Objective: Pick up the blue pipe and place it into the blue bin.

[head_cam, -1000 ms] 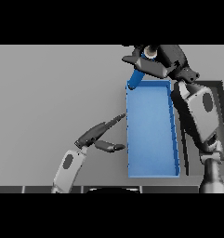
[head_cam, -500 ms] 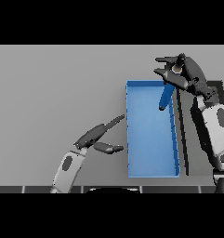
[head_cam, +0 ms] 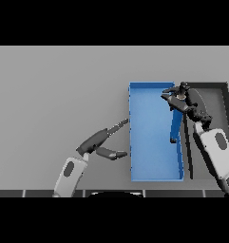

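The blue bin (head_cam: 154, 166) is a long open tray right of the table's middle. The blue pipe (head_cam: 176, 124) hangs nearly upright inside it, along the right wall, with its lower end down near the bin floor. My right hand (head_cam: 183, 98) is above the bin's far right corner and grips the pipe's top end with curled fingers. My left hand (head_cam: 102, 140) rests open on the table just left of the bin, with its fingers pointing at the bin wall and nothing in it.
A dark, black-rimmed tray (head_cam: 215, 86) sits right beside the blue bin, partly under my right arm. Grey table stretches to the left and far side.
My right hand has come down and slightly nearer with the pipe, which now reaches down into the bin instead of hanging above its far end. The left hand has stayed still.
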`<move>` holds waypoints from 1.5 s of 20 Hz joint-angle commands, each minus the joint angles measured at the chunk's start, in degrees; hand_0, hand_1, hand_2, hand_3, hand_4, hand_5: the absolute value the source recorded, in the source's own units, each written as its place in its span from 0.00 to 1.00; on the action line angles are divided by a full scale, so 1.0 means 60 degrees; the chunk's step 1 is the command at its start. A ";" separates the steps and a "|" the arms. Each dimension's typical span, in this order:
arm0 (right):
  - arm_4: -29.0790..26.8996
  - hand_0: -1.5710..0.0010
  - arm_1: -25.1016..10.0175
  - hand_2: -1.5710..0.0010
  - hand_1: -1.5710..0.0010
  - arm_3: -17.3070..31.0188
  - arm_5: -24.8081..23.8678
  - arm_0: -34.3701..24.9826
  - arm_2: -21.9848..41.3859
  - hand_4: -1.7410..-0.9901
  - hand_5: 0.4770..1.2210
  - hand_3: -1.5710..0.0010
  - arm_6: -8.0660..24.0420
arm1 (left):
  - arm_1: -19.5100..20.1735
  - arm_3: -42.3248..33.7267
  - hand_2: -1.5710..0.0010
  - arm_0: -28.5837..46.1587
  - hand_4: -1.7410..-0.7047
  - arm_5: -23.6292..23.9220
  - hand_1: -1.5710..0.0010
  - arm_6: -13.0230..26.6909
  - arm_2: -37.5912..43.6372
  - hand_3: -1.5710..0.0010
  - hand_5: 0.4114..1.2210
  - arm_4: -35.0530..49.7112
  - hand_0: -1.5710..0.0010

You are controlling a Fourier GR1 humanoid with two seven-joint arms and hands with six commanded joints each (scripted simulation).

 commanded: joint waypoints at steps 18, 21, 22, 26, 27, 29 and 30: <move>-0.2407 0.95 -0.3210 0.95 0.95 0.1732 -0.0581 -0.2735 0.6890 0.90 0.50 0.97 0.0006 | -0.0029 -0.0077 1.00 -0.0011 0.83 0.0030 1.00 0.0214 -0.0044 1.00 0.02 -0.0046 1.00; -0.2132 0.97 -0.3146 0.98 0.98 0.1936 -0.0395 -0.3016 0.7349 0.93 0.38 0.99 0.0008 | -0.0044 -0.0121 1.00 0.0060 0.82 0.0070 1.00 0.0282 -0.0089 1.00 0.02 -0.0103 1.00; -0.2088 0.98 -0.3149 0.98 0.98 0.2070 -0.0337 -0.3076 0.7331 0.94 0.35 0.99 -0.0033 | -0.0040 -0.0054 1.00 0.0033 0.82 0.0064 1.00 0.0305 -0.0054 1.00 0.02 -0.0093 1.00; -0.2070 0.99 -0.3227 0.99 0.99 0.2178 -0.0200 -0.3189 0.7481 0.96 0.26 1.00 -0.0116 | 0.0027 0.0018 1.00 -0.0011 0.82 0.0062 1.00 0.0149 0.0048 1.00 0.02 -0.0051 1.00; -0.2030 0.99 -0.3192 0.99 0.99 0.2179 -0.0105 -0.3203 0.7546 0.96 0.25 1.00 -0.0106 | 0.0050 0.0071 1.00 0.0073 0.82 0.0070 1.00 0.0036 -0.0017 1.00 0.02 -0.0130 1.00; -0.2117 1.00 -0.3146 1.00 1.00 0.2089 -0.0084 -0.3201 0.7527 0.96 0.25 1.00 -0.0114 | -0.0002 0.0102 1.00 -0.0042 0.83 0.0095 1.00 0.0088 -0.0010 1.00 0.02 -0.0143 1.00; -0.2102 1.00 -0.3061 1.00 1.00 0.2236 -0.0099 -0.3283 0.7515 0.96 0.24 1.00 -0.0050 | -0.0025 0.0147 1.00 -0.0105 0.83 0.0112 1.00 0.0083 -0.0011 1.00 0.02 -0.0167 1.00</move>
